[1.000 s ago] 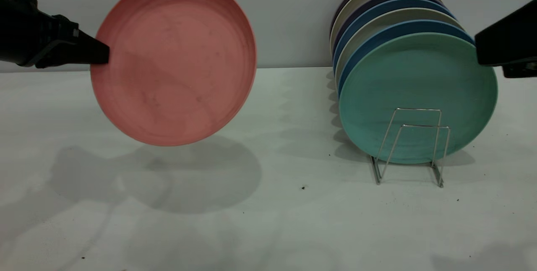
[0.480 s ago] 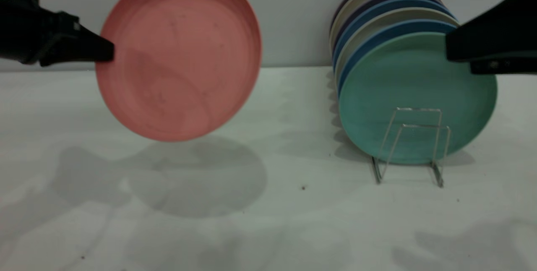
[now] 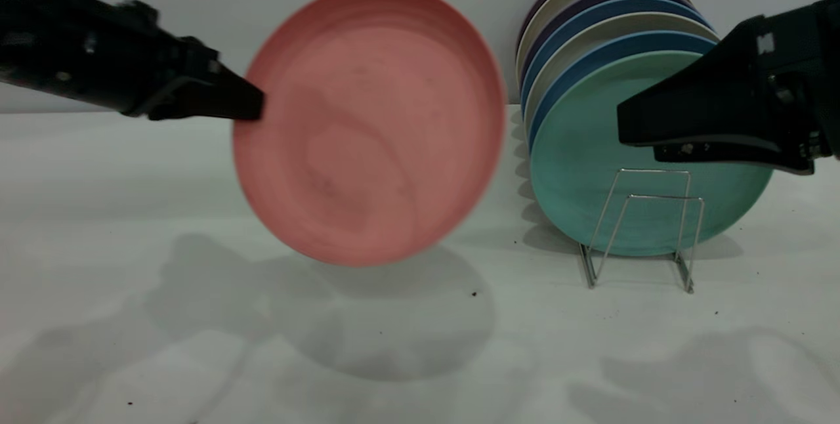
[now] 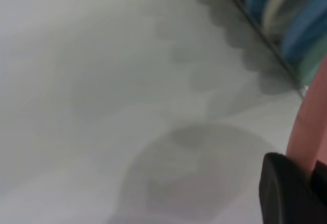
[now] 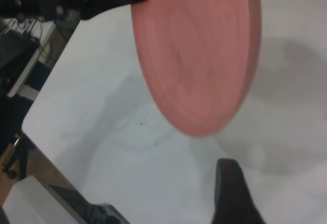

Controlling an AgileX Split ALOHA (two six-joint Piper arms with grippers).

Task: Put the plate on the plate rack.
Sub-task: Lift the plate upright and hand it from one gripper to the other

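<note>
Left jaws pinching plate (image 3: 371,125) rim, salmon-pink, smudged, airborne, upright; right jaws part open.

Plate (image 3: 371,125) motion-blurred along right and lower rim in exterior view; in left wrist view only thin edge-on sliver shows, cut by frame edge. Left gripper (image 3: 252,106) tips merge with plate rim — finger gap unreadable. Right gripper (image 3: 623,125) cut off at frame's right, covering part of mint-green plate (image 3: 577,174). Plate rack (image 3: 646,227) mostly hidden behind standing plates — only front loops visible.
</note>
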